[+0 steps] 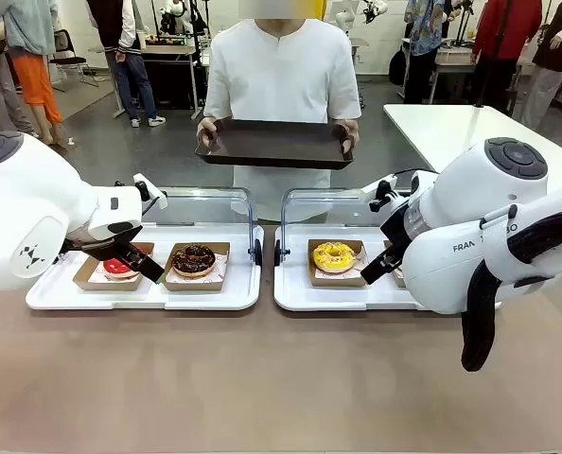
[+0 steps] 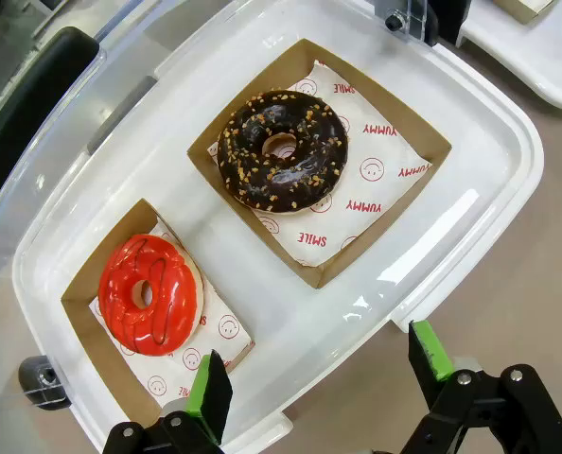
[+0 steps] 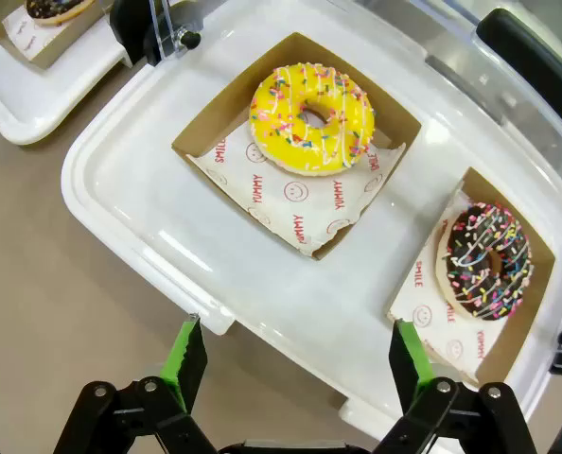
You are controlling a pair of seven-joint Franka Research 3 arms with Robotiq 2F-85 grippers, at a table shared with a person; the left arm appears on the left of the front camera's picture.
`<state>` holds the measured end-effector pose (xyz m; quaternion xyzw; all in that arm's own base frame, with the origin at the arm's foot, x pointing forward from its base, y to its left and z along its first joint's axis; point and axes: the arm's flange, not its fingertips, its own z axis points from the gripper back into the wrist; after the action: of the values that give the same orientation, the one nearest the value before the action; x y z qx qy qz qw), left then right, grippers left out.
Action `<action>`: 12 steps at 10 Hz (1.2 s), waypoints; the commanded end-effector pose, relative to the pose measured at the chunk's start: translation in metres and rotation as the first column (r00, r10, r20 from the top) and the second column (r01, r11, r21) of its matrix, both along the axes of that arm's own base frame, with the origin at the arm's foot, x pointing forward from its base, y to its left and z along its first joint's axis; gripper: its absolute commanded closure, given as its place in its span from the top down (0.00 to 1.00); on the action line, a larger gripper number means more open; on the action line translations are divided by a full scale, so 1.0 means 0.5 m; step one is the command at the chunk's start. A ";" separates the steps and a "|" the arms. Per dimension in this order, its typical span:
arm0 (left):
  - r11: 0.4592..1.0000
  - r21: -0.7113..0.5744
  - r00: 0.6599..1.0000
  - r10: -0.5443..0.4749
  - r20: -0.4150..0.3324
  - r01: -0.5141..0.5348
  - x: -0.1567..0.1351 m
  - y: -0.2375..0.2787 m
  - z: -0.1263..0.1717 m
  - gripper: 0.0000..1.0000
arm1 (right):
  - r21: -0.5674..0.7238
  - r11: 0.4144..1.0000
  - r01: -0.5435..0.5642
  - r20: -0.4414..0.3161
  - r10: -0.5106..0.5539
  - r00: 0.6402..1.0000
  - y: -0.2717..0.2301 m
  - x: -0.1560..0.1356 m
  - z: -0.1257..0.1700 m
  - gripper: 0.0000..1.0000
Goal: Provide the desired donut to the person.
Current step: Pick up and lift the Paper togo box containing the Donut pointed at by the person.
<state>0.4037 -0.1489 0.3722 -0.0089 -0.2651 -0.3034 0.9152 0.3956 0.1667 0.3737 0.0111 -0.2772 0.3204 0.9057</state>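
Note:
The person [image 1: 281, 71] in a white shirt stands at the far side, holding a dark tray [image 1: 273, 144] in both hands. Each donut lies in a paper-lined cardboard box: a red glazed donut [image 2: 151, 293] [image 1: 118, 267], a chocolate donut with nuts [image 2: 281, 149] [image 1: 194, 258], a yellow sprinkled donut [image 3: 311, 117] [image 1: 334, 255] and a chocolate sprinkled donut [image 3: 487, 260]. Nothing shows which donut is desired. My left gripper [image 2: 321, 364] [image 1: 134, 260] hangs open above the left tray's near edge. Open too, my right gripper [image 3: 296, 348] [image 1: 380, 265] hovers over the right tray's near edge. Both hold nothing.
Two white serving trays [image 1: 234, 295] [image 1: 295, 295] sit side by side mid-table, with clear hinged lids [image 1: 215, 203] [image 1: 319, 203] raised behind them. Bare brown tabletop [image 1: 262, 378] lies in front. My right arm hides the rightmost box in the front view.

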 end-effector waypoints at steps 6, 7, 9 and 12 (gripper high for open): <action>1.000 0.000 1.000 0.000 0.000 0.000 0.000 0.000 0.000 1.00 | 0.000 1.000 0.000 0.000 0.000 1.000 0.000 0.000 0.000 1.00; 1.000 0.000 1.000 0.000 0.000 0.000 0.000 0.000 0.000 1.00 | 0.000 1.000 0.000 0.000 0.000 1.000 0.000 0.000 0.000 1.00; 1.000 0.000 1.000 0.000 0.000 0.000 0.000 0.000 0.000 1.00 | 0.000 1.000 0.000 0.000 0.000 1.000 0.000 0.000 0.000 1.00; 1.000 0.000 1.000 0.000 0.000 0.000 0.000 0.000 0.000 1.00 | 0.000 1.000 0.000 0.000 0.000 1.000 0.000 0.000 0.000 1.00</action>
<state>0.4037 -0.1490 0.3722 -0.0089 -0.2651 -0.3035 0.9152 0.3957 0.1666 0.3737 0.0111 -0.2772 0.3201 0.9058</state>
